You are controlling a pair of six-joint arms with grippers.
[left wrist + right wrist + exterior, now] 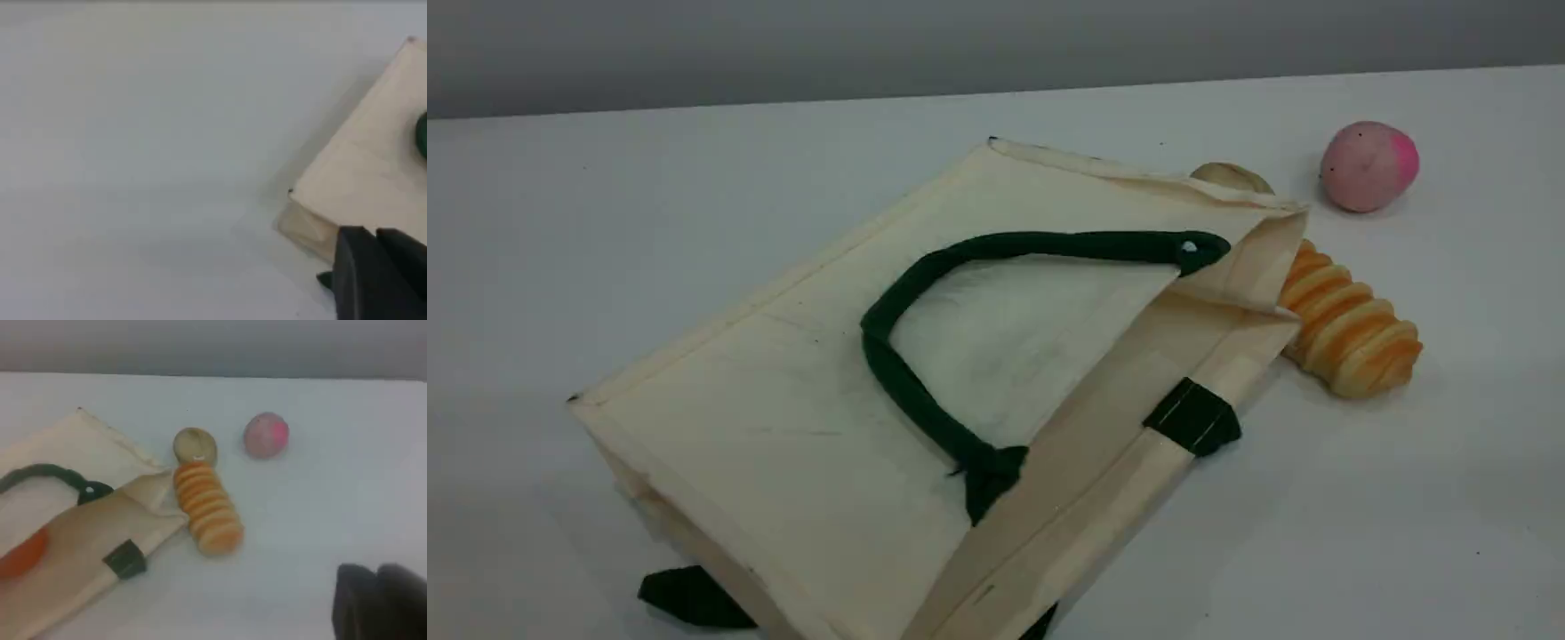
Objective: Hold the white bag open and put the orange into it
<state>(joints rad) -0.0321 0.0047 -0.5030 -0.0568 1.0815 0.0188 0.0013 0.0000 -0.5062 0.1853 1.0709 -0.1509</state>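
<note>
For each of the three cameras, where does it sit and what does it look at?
Scene view: fixed, slanting down at the white bag; no arm shows.
Left wrist view: on the left arm, above the bag's corner; dark left claw at bottom.
Right wrist view: on the right arm, facing bread roll and pink ball; right claw at bottom.
Shared: the bag.

The white bag [783,427] looks like plain matt canvas, a bit creased, with stitched seams along the edges. Its dark green handle [907,356] is a thick woven cloth strap, also matt. The ribbed bread roll [1352,333] has a soft, slightly shiny foam-toy look, and the pink ball [1368,166] is matt with dark speckles. The worktop [605,222] is smooth, pale and faintly reflective. The claw tip [380,273] looks like matt black plastic.
</note>
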